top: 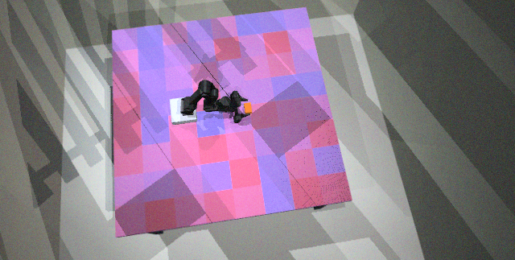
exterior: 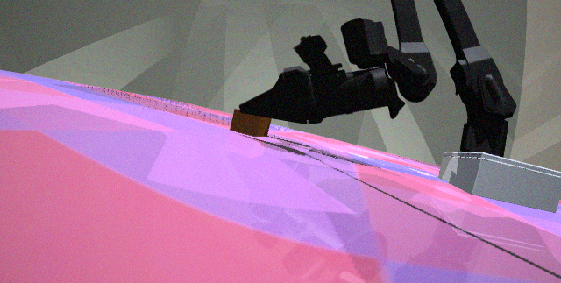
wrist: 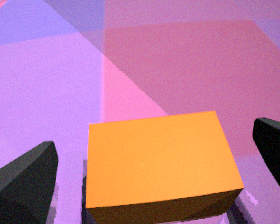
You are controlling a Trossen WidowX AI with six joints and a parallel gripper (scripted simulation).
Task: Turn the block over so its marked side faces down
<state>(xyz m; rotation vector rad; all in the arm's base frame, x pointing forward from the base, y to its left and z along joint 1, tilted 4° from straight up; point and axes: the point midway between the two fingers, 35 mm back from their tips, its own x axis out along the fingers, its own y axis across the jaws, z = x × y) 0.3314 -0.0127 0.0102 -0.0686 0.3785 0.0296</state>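
An orange block rests flat on the pink and purple table. Its visible faces are plain orange, and no mark shows on them. My gripper is open, its two dark fingers standing wide on either side of the block with gaps between them and its sides. The arm reaches low and nearly level over the table from its base. The block's underside is hidden.
The arm's white base box stands on the table behind the gripper. The table's edges lie far from the block on all sides.
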